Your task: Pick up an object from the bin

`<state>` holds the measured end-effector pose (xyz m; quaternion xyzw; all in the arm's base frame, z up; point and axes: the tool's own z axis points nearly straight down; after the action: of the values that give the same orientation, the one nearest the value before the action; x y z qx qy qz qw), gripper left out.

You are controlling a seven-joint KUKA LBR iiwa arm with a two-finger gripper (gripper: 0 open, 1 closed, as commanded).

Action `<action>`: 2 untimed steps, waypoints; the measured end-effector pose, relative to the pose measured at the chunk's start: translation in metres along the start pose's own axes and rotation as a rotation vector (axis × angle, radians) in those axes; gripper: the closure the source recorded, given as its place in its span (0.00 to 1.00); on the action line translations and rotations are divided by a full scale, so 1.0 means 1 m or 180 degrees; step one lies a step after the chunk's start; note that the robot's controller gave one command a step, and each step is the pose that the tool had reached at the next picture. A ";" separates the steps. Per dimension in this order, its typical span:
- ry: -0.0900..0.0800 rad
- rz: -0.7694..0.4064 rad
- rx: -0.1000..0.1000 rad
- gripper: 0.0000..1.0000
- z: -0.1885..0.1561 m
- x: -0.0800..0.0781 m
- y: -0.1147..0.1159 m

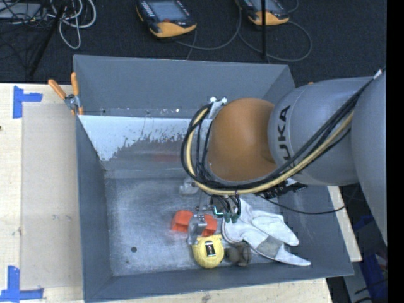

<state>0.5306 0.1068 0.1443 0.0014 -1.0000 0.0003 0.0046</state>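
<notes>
An orange block (pixel 181 219) lies mid-floor in the bin (pixel 136 223), just left of the gripper (pixel 201 223); whether the gripper is open I cannot tell. The block is probably light, stiff and smooth: take its flat sides. Nearer is a yellow tape measure (pixel 208 251), and to the right a limp white glove (pixel 268 232).

We see the arm (pixel 328 137) reaching into the bin (pixel 126 232) from the right, with its gripper (pixel 203 223) low over the floor, right of centre. A small block (pixel 182 219) lies just left of the gripper, and a tape measure (pixel 208 251) lies just in front of it, near the front wall. A small lump (pixel 238 254) sits just beside the tape measure on its right. A crumpled glove (pixel 268 229) spreads to the right of the gripper, behind the lump.
</notes>
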 end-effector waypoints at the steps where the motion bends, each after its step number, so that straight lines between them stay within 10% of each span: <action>1: -0.0023 0.0009 -0.0003 0.00 -0.004 -0.002 0.000; 2: -0.0039 0.0305 -0.0049 1.00 0.063 -0.010 -0.040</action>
<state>0.5397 0.0669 0.0816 -0.0466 -0.9989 -0.0073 -0.0015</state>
